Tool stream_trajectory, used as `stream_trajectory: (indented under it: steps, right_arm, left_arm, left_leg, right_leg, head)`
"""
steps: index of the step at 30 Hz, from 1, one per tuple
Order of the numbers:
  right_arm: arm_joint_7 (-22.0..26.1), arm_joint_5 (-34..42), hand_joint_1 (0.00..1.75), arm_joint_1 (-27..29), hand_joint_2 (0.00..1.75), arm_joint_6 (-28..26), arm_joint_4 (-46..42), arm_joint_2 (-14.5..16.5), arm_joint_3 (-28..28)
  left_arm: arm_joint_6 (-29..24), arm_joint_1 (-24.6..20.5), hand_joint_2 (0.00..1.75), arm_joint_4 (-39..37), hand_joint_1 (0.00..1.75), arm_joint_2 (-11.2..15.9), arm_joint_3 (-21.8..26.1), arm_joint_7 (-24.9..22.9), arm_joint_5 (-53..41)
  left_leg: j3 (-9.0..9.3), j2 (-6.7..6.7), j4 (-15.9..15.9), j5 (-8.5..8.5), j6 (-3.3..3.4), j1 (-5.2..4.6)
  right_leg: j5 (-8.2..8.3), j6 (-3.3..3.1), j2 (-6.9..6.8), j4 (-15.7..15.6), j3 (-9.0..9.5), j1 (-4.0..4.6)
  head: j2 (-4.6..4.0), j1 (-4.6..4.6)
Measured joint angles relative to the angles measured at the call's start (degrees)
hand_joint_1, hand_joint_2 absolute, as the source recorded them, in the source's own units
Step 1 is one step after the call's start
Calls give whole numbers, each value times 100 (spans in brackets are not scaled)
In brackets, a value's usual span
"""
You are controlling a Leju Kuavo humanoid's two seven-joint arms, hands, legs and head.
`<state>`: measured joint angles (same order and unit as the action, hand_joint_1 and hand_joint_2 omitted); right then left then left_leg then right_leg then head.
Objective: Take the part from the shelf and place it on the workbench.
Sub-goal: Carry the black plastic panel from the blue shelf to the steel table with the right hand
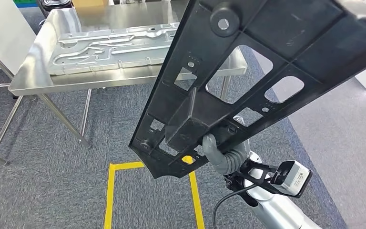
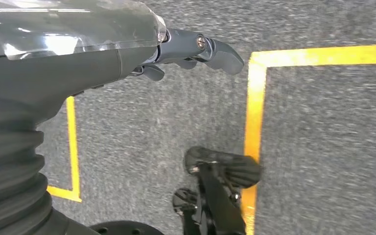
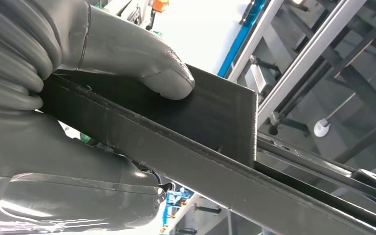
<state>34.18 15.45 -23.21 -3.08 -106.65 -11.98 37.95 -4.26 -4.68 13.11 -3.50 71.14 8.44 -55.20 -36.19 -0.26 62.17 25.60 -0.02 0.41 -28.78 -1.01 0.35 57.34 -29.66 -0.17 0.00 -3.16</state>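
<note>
Head view: right hand (image 1: 214, 148) grips the black part (image 1: 248, 71) from beneath, holding it tilted in the air, well short of the steel workbench (image 1: 33, 62) ahead. Left wrist view: left hand (image 2: 176, 51) hangs above grey carpet (image 2: 323, 147) with yellow tape (image 2: 254, 107), fingers apart, holding nothing. Right wrist view: thumb (image 3: 147, 63) presses the part's flat edge.

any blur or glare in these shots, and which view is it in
Head view: sharp, with soft glare on the steel workbench. Left wrist view: carpet smeared by motion blur, highlights on the clear cover of the left hand. Right wrist view: right hand and black part sharp, window behind blown out.
</note>
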Motion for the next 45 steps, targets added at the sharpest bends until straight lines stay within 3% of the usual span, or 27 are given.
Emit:
stream_trajectory:
  steps: [2,6,8,10,11,12,14,15,17,20,22,25,26,27,28,30,31,33,36,38,40,41,42,43,45]
  right_arm:
    - [29,-11,175,20,175,0,8,7,4]
    - [52,-24,175,47,175,-1,13,16,8]
    - [62,-26,175,50,175,-3,14,16,8]
    - [66,-27,175,75,175,-6,23,16,8]
    - [67,-38,175,93,175,-9,27,16,8]
    - [67,-57,175,110,175,-13,31,16,8]
    - [81,-127,175,140,175,-30,31,16,8]
    - [97,-170,175,160,175,-42,32,16,9]
    - [138,-256,175,219,175,-68,33,23,17]
    - [187,-361,175,291,175,-92,32,52,37]
    - [222,-412,175,297,175,-92,33,85,47]
    - [275,-433,175,322,175,-74,67,110,59]
    - [286,-430,175,340,175,-56,86,110,63]
    - [293,-426,175,358,175,-33,100,113,66]
    - [297,-422,175,372,175,-7,109,118,68]
    - [293,-421,175,387,175,47,109,151,69]
    - [287,-430,175,389,175,73,97,175,69]
    - [272,-461,175,394,175,109,51,220,68]
    - [247,-510,175,393,175,118,-57,252,50]
    - [243,-581,175,403,175,117,-148,257,14]
    - [286,-701,175,484,175,117,-194,256,-17]
    - [310,-761,175,550,175,117,-197,256,-25]
    - [323,-807,175,612,175,117,-196,256,-29]
    - [327,-832,175,658,175,117,-195,256,-32]
    - [330,-850,175,694,175,117,-196,256,-47]
  left_arm:
    - [-18,0,175,0,0,1,5,4,19]
    - [-27,0,175,0,0,-3,7,15,28]
    - [-25,-3,175,0,0,-4,7,16,28]
    - [-24,2,175,0,0,-4,8,15,28]
    - [-16,8,175,0,0,-4,8,15,25]
    - [-3,15,175,0,0,-4,9,17,20]
    - [37,27,175,0,0,-4,9,28,-3]
    - [54,28,175,0,0,-4,8,36,-12]
    - [75,28,175,0,0,-2,8,47,-18]
    - [80,31,175,0,0,10,9,65,-16]
    - [83,19,175,0,0,15,8,79,-15]
    - [85,25,175,0,0,12,9,87,-7]
    - [82,39,175,0,0,12,10,86,5]
    - [78,50,175,0,0,12,12,86,19]
    - [72,58,175,0,0,11,16,86,35]
    - [52,60,175,0,0,10,43,93,76]
    - [39,56,175,0,0,8,65,104,98]
    - [15,58,175,0,0,2,106,122,132]
    - [20,62,175,0,0,-13,131,154,146]
    - [60,44,175,0,0,-20,139,204,144]
    - [103,32,175,0,0,-17,143,236,140]
    - [115,32,175,0,0,-16,144,240,139]
    - [123,33,175,0,0,-14,145,240,139]
    - [127,33,175,0,0,-13,145,240,139]
    - [131,25,175,0,0,-13,145,242,138]
  left_leg:
    - [138,-1,-374,-87,63,-36]
    - [305,-12,-495,-17,190,-18]
    - [395,-15,-513,34,235,-11]
    - [465,-16,-512,107,244,-13]
    - [513,-18,-511,150,239,-14]
    - [577,-21,-510,198,230,-14]
    - [724,-26,-512,312,200,-12]
    - [788,-28,-512,363,177,-14]
    - [852,-26,-517,444,110,-16]
    - [922,-13,-469,497,15,-21]
    - [796,-8,-164,616,-36,-10]
    - [123,-7,875,985,-96,18]
    - [-72,-7,1076,1011,-104,22]
    - [-167,-6,1061,907,-105,24]
    - [-157,-6,828,676,-102,26]
    - [20,0,87,144,-79,20]
    - [91,7,-179,23,-51,3]
    - [126,15,-313,-2,28,-32]
    - [197,4,-374,-38,136,-1]
    - [262,1,-413,-10,194,18]
    - [317,-2,-414,50,227,12]
    - [356,-7,-414,87,231,9]
    - [407,-14,-413,128,229,6]
    - [470,-20,-413,173,224,1]
    - [599,-25,-417,271,198,-16]
  right_leg:
    - [-53,60,10,-12,59,9]
    - [-125,211,8,199,38,-3]
    - [-398,271,-1,766,-279,-24]
    - [-643,301,-3,1463,-776,-40]
    - [-607,304,-4,1594,-939,-48]
    - [-452,299,-5,1524,-1003,-53]
    - [126,266,-13,816,-834,-54]
    - [295,239,-22,478,-731,-35]
    - [419,162,-34,129,-624,8]
    - [395,50,-24,82,-552,6]
    - [353,-6,-25,39,-446,-20]
    - [256,-48,-31,21,-328,-16]
    - [217,-48,-26,21,-284,-13]
    - [175,-44,-19,21,-231,-12]
    - [129,-36,-14,22,-164,-13]
    - [31,-3,-11,18,-21,-13]
    - [-7,23,-8,17,20,-12]
    - [-62,92,-3,8,45,-5]
    - [-180,199,-5,89,54,5]
    - [-416,251,-8,610,-218,-5]
    - [-665,281,-10,1415,-739,-14]
    - [-661,286,-10,1662,-945,-17]
    - [-534,282,-10,1702,-1054,-18]
    - [-291,265,-11,1501,-1044,-16]
    - [255,191,-13,744,-811,10]
  head:
    - [0,1]
    - [0,0]
    - [0,1]
    - [0,2]
    - [0,2]
    - [0,2]
    - [0,2]
    - [0,2]
    - [0,4]
    - [0,5]
    - [0,5]
    - [0,4]
    - [0,4]
    - [0,4]
    - [0,4]
    - [0,5]
    - [0,5]
    - [0,5]
    - [0,5]
    - [0,5]
    - [0,5]
    - [0,5]
    - [0,6]
    - [0,6]
    - [0,6]
